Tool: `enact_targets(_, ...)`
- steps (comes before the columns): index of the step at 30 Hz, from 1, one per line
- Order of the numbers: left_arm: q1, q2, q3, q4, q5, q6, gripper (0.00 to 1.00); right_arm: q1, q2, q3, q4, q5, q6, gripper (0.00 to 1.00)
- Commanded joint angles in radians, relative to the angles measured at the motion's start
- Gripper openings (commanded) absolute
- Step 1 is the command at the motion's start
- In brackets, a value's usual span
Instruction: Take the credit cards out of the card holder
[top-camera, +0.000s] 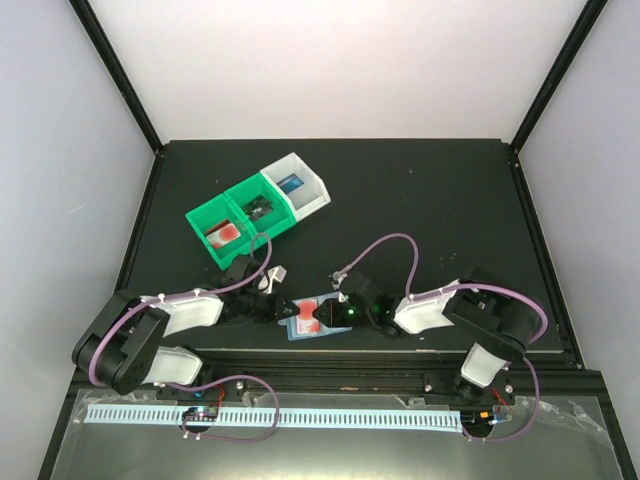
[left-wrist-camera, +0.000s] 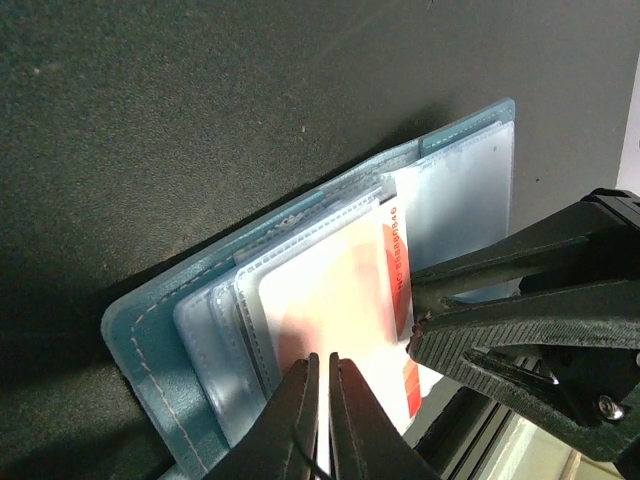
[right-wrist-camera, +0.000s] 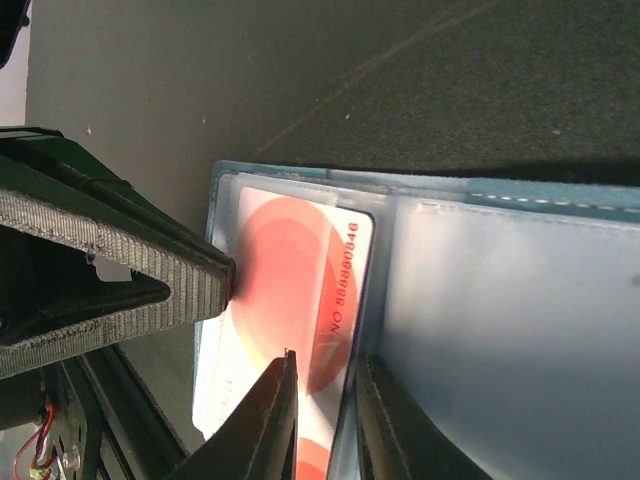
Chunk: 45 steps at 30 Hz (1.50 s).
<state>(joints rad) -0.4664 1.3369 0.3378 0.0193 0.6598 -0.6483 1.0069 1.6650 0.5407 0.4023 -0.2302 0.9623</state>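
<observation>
One card holder (left-wrist-camera: 150, 350) lies open on the black table (top-camera: 420, 220), near its front edge between my two arms, both pale blue panels flat. I count one card still in it: a white card with round red marks (right-wrist-camera: 290, 270) and a line of red print along one long edge, sticking partly out of its clear pocket.

My left gripper (left-wrist-camera: 322, 358) has its fingers pinched almost together, only a thin slit between them, with the tips at the exposed end of that card; I cannot tell whether the card sits in the slit.

My right gripper (right-wrist-camera: 326, 356) comes in from the other side with a narrow gap, its two fingers astride the card's printed long edge where it meets the pocket. Whether they pinch there or only press down I cannot tell.

Farther back on the left stand three bins in a touching row: two green bins (top-camera: 198, 222) and one white bin (top-camera: 316, 205). Each holds one card: a red card (top-camera: 228, 233) in the leftmost green, a black card (top-camera: 260, 208) in the middle green, a blue card (top-camera: 292, 184) in the white. That makes four cards in view
</observation>
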Motion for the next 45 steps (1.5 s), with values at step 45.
enact_targets(45, -0.028, 0.043, -0.029, -0.004, -0.125, -0.033, 0.02, -0.030, -0.001, -0.090, 0.196, -0.010, 0.021, 0.13)
